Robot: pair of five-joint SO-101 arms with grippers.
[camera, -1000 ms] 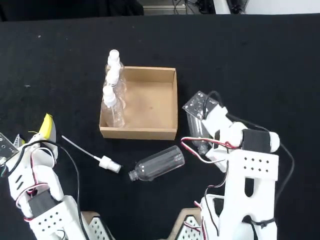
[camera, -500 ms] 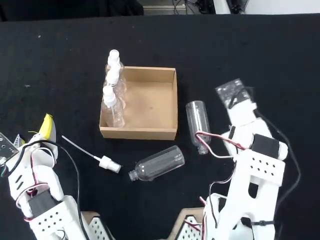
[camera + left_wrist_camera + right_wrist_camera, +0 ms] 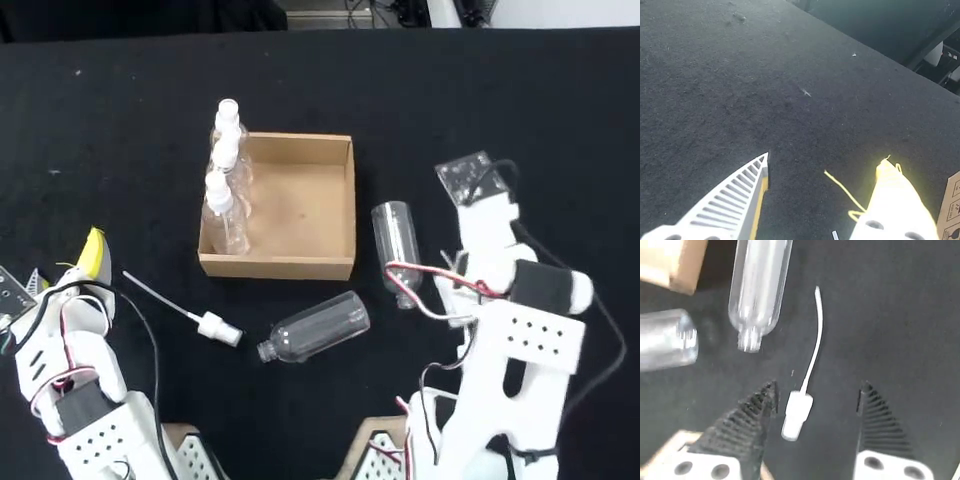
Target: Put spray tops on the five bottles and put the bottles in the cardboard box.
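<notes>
Three bottles with white spray tops (image 3: 223, 190) stand along the left wall of the cardboard box (image 3: 300, 265). Two uncapped clear bottles lie on the table: one beside the box's right wall (image 3: 396, 248) (image 3: 759, 287), one in front of the box (image 3: 315, 328) (image 3: 665, 346). A loose spray top (image 3: 210, 323) lies left of that second bottle. Another spray top (image 3: 797, 413) with its long tube lies on the table below my open right gripper (image 3: 817, 388), apart from both. My left gripper (image 3: 825, 190) (image 3: 65, 268) stands open over bare table at the near left.
The black cloth table (image 3: 520, 110) has free room behind and to the right of the box. The right arm's body (image 3: 510, 340) covers the near right. A corner of the box (image 3: 952, 210) sits at the edge of the left wrist view.
The right arm swung to the right, away from the box, uncovering the bottle beside the box's right wall. That bottle lies where it was. The left arm kept still.
</notes>
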